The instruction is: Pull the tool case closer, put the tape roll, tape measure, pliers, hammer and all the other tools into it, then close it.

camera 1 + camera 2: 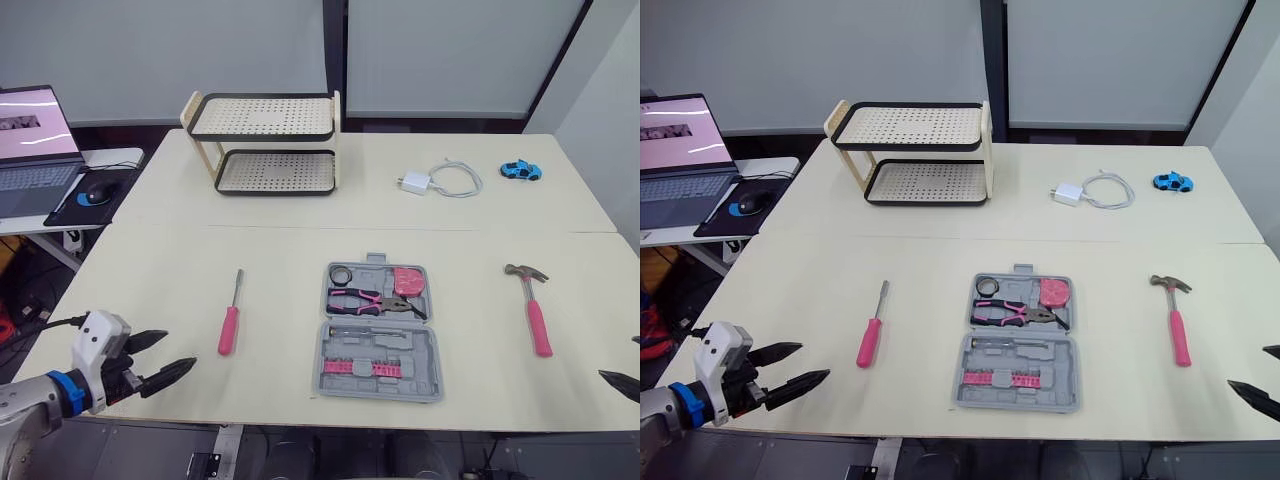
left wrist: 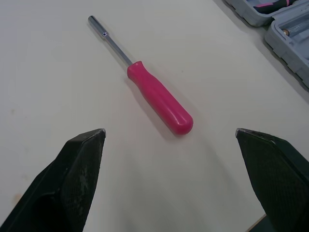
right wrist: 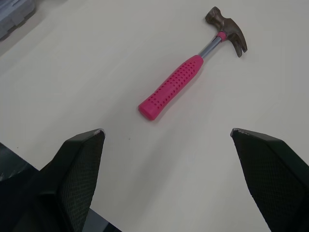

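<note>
Hovering spread wide, the left tool (image 1: 178,350) faces the pink-handled screwdriver (image 1: 230,325), the right tool (image 3: 166,131), equally agape, the pink-handled claw hammer (image 3: 179,82). The grey plastic tool case (image 1: 380,335) lies open between them on the cream bench (image 1: 150,280). A shallow pinch may roll either handle away.

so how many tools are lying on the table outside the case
2: the screwdriver lies left of the open tool case, and the hammer lies right of it. Both are apart from the case. None seem hidden.
</note>
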`<control>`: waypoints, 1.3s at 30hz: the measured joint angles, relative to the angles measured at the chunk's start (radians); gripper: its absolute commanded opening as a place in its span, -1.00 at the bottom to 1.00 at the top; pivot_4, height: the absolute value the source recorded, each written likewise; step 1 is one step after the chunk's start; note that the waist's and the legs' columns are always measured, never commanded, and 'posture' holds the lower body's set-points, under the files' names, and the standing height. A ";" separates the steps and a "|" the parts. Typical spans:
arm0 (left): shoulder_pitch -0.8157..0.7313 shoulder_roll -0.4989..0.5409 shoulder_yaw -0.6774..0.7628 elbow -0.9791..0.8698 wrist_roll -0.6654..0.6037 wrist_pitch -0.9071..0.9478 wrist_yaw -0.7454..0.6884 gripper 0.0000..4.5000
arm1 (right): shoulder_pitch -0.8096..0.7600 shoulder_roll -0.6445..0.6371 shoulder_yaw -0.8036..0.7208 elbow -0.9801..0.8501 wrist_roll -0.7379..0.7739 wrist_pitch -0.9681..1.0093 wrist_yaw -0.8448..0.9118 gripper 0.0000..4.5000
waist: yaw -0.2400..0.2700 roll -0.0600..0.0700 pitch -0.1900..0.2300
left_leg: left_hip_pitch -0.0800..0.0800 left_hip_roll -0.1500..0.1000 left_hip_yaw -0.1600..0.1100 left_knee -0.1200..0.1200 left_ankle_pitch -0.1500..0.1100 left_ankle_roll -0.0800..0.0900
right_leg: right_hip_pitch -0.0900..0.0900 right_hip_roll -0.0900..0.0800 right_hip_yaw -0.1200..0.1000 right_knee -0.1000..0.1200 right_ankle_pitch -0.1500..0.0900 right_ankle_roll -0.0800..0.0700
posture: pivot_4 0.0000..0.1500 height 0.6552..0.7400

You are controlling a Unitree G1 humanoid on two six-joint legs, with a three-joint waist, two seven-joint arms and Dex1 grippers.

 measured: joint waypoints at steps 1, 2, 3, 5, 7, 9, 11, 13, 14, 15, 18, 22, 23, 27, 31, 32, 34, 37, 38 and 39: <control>0.000 -0.001 0.000 -0.014 -0.002 0.011 0.004 1.00 | -0.003 0.000 0.000 0.000 0.000 0.000 0.001 0.99 | 0.000 0.000 0.000 | 0.000 0.000 0.000 0.000 0.000 0.000 | 0.000 0.000 0.000 0.000 0.000 0.000 | 1.00 1.00; 0.000 -0.003 0.000 -0.028 -0.007 0.023 0.012 1.00 | -0.006 0.000 0.000 0.000 0.000 0.000 0.002 0.99 | 0.000 0.000 0.000 | 0.000 0.000 0.000 0.000 0.000 0.000 | 0.000 0.000 0.000 0.000 0.000 0.000 | 1.00 1.00; 0.000 -0.004 0.000 -0.037 -0.012 0.030 0.018 1.00 | -0.007 0.000 0.000 0.001 0.000 0.000 0.002 0.99 | 0.000 0.000 0.000 | 0.000 0.000 0.000 0.000 0.000 0.000 | 0.000 0.000 0.000 0.000 0.000 0.000 | 1.00 1.00; 0.000 -0.007 0.000 -0.050 -0.014 0.046 0.022 1.00 | -0.012 0.000 0.001 0.002 -0.001 0.000 0.003 0.99 | 0.000 0.000 0.000 | 0.000 0.000 0.000 0.000 0.000 0.000 | 0.000 0.000 0.000 0.000 0.000 0.000 | 1.00 1.00; 0.000 -0.007 0.000 -0.058 -0.016 0.051 0.027 1.00 | -0.016 0.000 0.003 0.004 -0.001 0.000 0.004 0.99 | 0.000 0.000 0.000 | 0.000 0.000 0.000 0.000 0.000 0.000 | 0.000 0.000 0.000 0.000 0.000 0.000 | 1.00 1.00; 0.000 -0.007 0.000 -0.058 -0.016 0.058 0.030 1.00 | -0.018 0.000 0.007 0.007 -0.001 0.000 0.004 0.99 | 0.000 0.000 0.000 | 0.000 0.000 0.000 0.000 0.000 0.000 | 0.000 0.000 0.000 0.000 0.000 0.000 | 1.00 1.00; 0.000 -0.007 0.000 -0.057 -0.016 0.058 0.028 1.00 | -0.024 0.000 0.009 0.007 -0.001 0.001 -0.001 0.99 | 0.000 0.000 0.000 | 0.000 0.000 0.000 0.000 0.000 0.000 | 0.000 0.000 0.000 0.000 0.000 0.000 | 1.00 1.00; -0.001 -0.007 0.001 -0.056 -0.016 0.044 0.017 1.00 | -0.031 0.003 0.010 0.005 0.001 0.007 -0.009 0.99 | 0.000 0.000 0.000 | 0.000 0.000 0.000 0.000 0.000 0.000 | 0.000 0.000 0.000 0.000 0.000 0.000 | 1.00 1.00; -0.004 -0.006 0.001 -0.056 -0.016 0.037 0.013 1.00 | -0.036 0.005 0.010 -0.001 0.003 0.017 -0.012 0.99 | 0.000 0.000 0.000 | 0.000 0.000 0.000 0.000 0.000 0.000 | 0.000 0.000 0.000 0.000 0.000 0.000 | 1.00 1.00; -0.012 -0.005 0.001 -0.057 -0.016 0.034 0.007 1.00 | -0.039 0.008 0.010 -0.011 0.007 0.029 -0.016 0.99 | 0.001 0.000 0.000 | 0.000 0.000 0.000 0.000 0.000 0.000 | 0.000 0.000 0.000 0.000 0.000 0.000 | 1.00 1.00; -0.055 0.004 -0.019 -0.074 -0.017 0.019 -0.015 1.00 | -0.065 0.022 0.012 -0.065 0.042 0.091 -0.041 0.99 | 0.003 0.000 0.000 | 0.000 0.000 0.000 0.000 0.000 0.000 | 0.000 0.000 0.000 0.000 0.000 0.000 | 1.00 1.00; -0.163 0.007 -0.107 -0.154 -0.039 0.021 -0.046 1.00 | -0.142 0.034 0.060 -0.179 0.086 0.209 -0.126 0.99 | 0.006 0.000 0.000 | 0.000 0.000 0.000 0.001 0.000 0.000 | 0.000 0.000 0.000 0.000 0.000 0.000 | 1.00 1.00; -0.187 0.007 -0.127 -0.171 -0.048 0.026 -0.049 1.00 | -0.166 0.036 0.076 -0.194 0.085 0.235 -0.160 0.99 | 0.006 0.000 0.000 | 0.000 0.000 0.000 0.001 0.000 0.000 | 0.000 0.000 0.000 0.000 0.000 0.000 | 1.00 1.00; -0.296 0.007 -0.206 -0.214 -0.077 0.067 -0.048 1.00 | -0.282 0.060 0.159 -0.220 0.076 0.339 -0.309 0.99 | 0.006 0.000 0.000 | 0.000 0.000 0.000 0.001 0.000 0.000 | 0.000 0.000 0.000 0.000 0.000 0.000 | 1.00 1.00; -0.391 0.008 -0.287 -0.226 -0.080 0.095 -0.051 1.00 | -0.399 0.086 0.290 -0.211 0.031 0.442 -0.457 0.99 | 0.006 0.000 0.000 | -0.001 -0.001 0.000 0.001 0.000 0.000 | -0.001 0.000 0.000 0.001 0.000 0.000 | 1.00 1.00; -0.414 0.007 -0.309 -0.226 -0.079 0.101 -0.052 1.00 | -0.439 0.101 0.319 -0.200 0.027 0.475 -0.493 0.99 | 0.006 0.000 0.000 | -0.001 -0.001 0.000 0.001 0.000 -0.001 | 0.000 0.000 0.000 0.001 0.000 0.000 | 1.00 1.00; -0.451 0.005 -0.345 -0.227 -0.079 0.107 -0.052 1.00 | -0.501 0.128 0.360 -0.175 0.017 0.522 -0.547 0.99 | 0.005 0.000 0.000 | -0.001 -0.001 0.000 0.001 0.001 -0.001 | 0.000 0.000 0.000 0.001 0.000 0.000 | 1.00 1.00; -0.511 -0.012 -0.389 -0.228 -0.079 0.109 -0.052 1.00 | -0.571 0.154 0.423 -0.112 -0.004 0.551 -0.603 0.99 | 0.006 0.000 0.000 | -0.001 -0.001 0.000 0.001 0.001 -0.001 | -0.001 0.000 0.000 0.001 0.000 0.000 | 1.00 1.00; -0.525 -0.018 -0.399 -0.228 -0.080 0.111 -0.051 1.00 | -0.589 0.162 0.436 -0.089 -0.008 0.554 -0.617 0.99 | 0.005 0.000 0.000 | -0.001 -0.001 0.000 0.001 0.001 -0.001 | -0.001 0.000 0.000 0.001 0.000 0.000 | 1.00 1.00; -0.535 -0.019 -0.407 -0.228 -0.081 0.113 -0.051 1.00 | -0.607 0.171 0.447 -0.063 -0.015 0.555 -0.628 0.99 | 0.005 0.000 0.000 | -0.001 -0.001 0.000 0.001 0.001 -0.002 | -0.001 0.000 0.000 0.001 0.000 0.000 | 1.00 1.00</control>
